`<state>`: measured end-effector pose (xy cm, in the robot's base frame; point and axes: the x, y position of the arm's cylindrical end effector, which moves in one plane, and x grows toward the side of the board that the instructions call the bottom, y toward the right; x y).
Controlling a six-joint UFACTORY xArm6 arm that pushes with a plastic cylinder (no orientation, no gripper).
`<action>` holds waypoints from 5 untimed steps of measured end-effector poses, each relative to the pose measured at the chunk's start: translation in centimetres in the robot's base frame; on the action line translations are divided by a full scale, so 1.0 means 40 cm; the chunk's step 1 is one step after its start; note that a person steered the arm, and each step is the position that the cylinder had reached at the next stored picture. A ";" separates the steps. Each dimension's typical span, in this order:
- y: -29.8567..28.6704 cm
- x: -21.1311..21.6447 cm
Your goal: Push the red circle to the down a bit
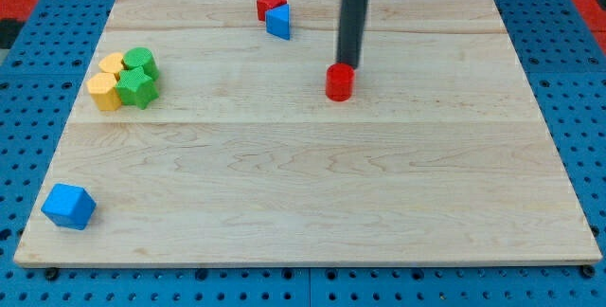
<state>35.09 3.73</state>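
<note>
While tip [346, 63] sits just above red circle [339, 82], touching, mid-right on wooden tabletop [312, 203] over blue pegboard [38, 61]: reds 2, blues 2, greens 2, yellows 2. No hand fitted.

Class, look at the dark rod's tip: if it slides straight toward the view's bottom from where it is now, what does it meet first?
My tip sits just above the red circle block, seemingly touching it, so it meets that first. Beyond it, the wooden board looks free.
</note>
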 end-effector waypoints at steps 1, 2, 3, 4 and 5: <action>-0.032 0.035; -0.030 0.095; -0.030 0.164; 0.018 0.202; 0.095 0.241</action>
